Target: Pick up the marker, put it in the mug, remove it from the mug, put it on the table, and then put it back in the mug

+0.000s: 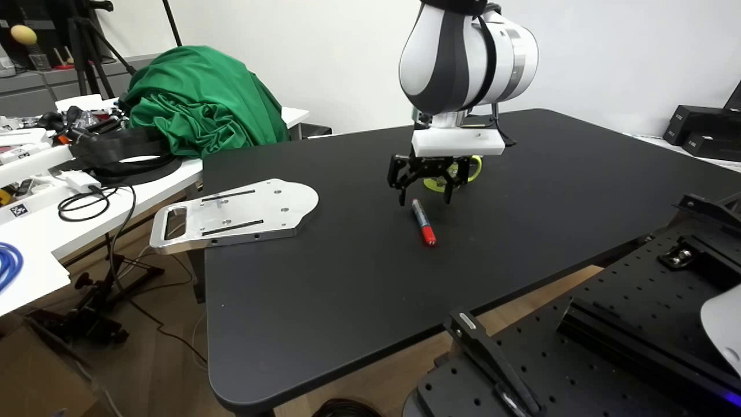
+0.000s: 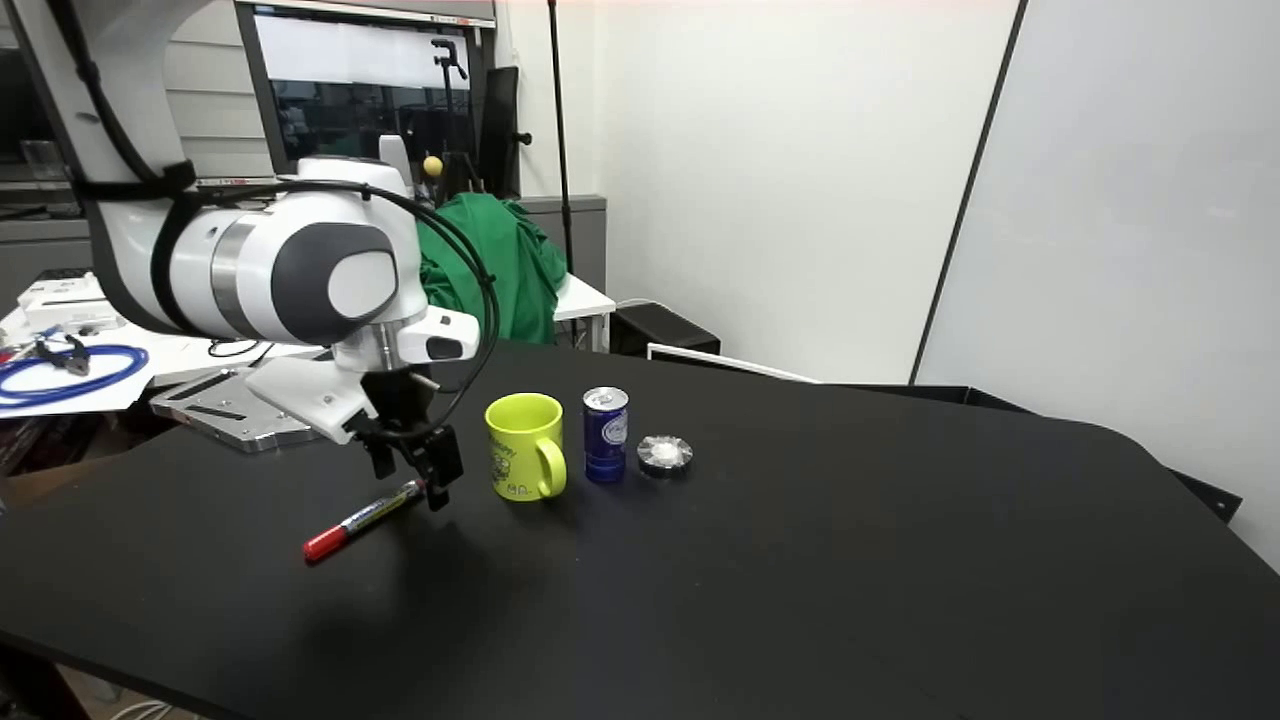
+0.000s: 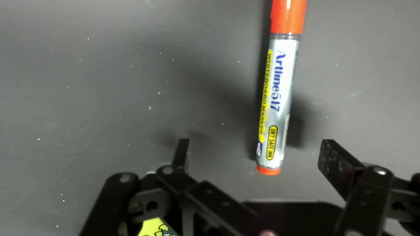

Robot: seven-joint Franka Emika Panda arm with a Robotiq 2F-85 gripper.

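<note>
One marker (image 3: 279,91), tail end beneath spread claw (image 1: 425,198)

Drinks can (image 2: 605,440), blue, upright. Beside it, low round black article (image 2: 665,456), crinkled shiny top. Slotted silver metal plate (image 1: 240,211), handle cut-out at one end. Green cloth (image 1: 202,95), heaped on white table (image 1: 46,234). Tripod (image 1: 79,43), black. Blue coil (image 1: 14,263).

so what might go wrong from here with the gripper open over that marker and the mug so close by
Two risks. In the wrist view, the open gripper lines up with one end of the marker, not its middle, so a grip there might let the long free part droop or twist. The mug stands near the gripper with a blue can beside it, so a sideways swing could knock them together.
</note>
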